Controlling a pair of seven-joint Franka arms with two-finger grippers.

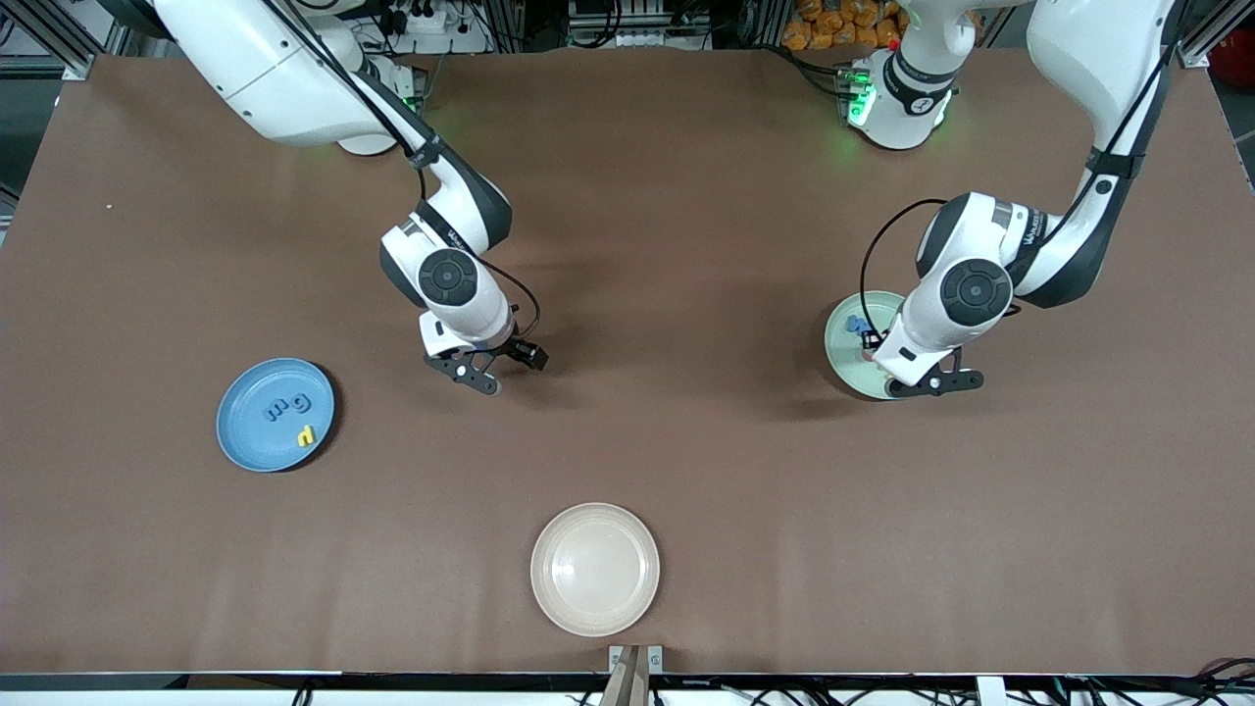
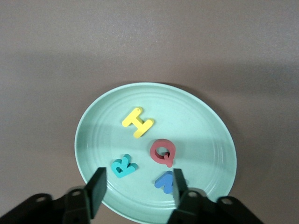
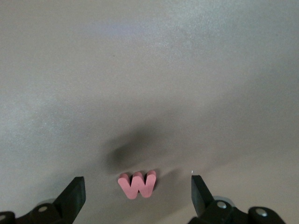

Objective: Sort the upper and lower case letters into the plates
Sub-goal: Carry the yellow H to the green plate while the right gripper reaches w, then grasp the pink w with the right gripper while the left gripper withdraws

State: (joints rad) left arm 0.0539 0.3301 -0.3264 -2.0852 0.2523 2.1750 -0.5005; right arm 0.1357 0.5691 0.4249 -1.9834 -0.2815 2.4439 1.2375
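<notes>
The mint green plate [image 2: 201,140] holds a yellow letter [image 2: 137,122], a red Q [image 2: 163,152], a teal R [image 2: 124,166] and a blue letter [image 2: 164,181]. My left gripper [image 2: 138,189] hangs open just above this plate [image 1: 841,338], with the blue letter close beside one finger [image 2: 180,186] and nothing gripped. A salmon w [image 3: 137,184] lies on the bare table between the fingers of my open right gripper [image 3: 138,196], which hovers low at mid-table [image 1: 490,371]. The blue plate [image 1: 245,431] carries two blue letters [image 1: 288,405] and a yellow one [image 1: 306,435].
A cream-white plate [image 1: 595,569] sits near the table's front edge, closer to the front camera than both grippers. Brown table surface stretches between the three plates.
</notes>
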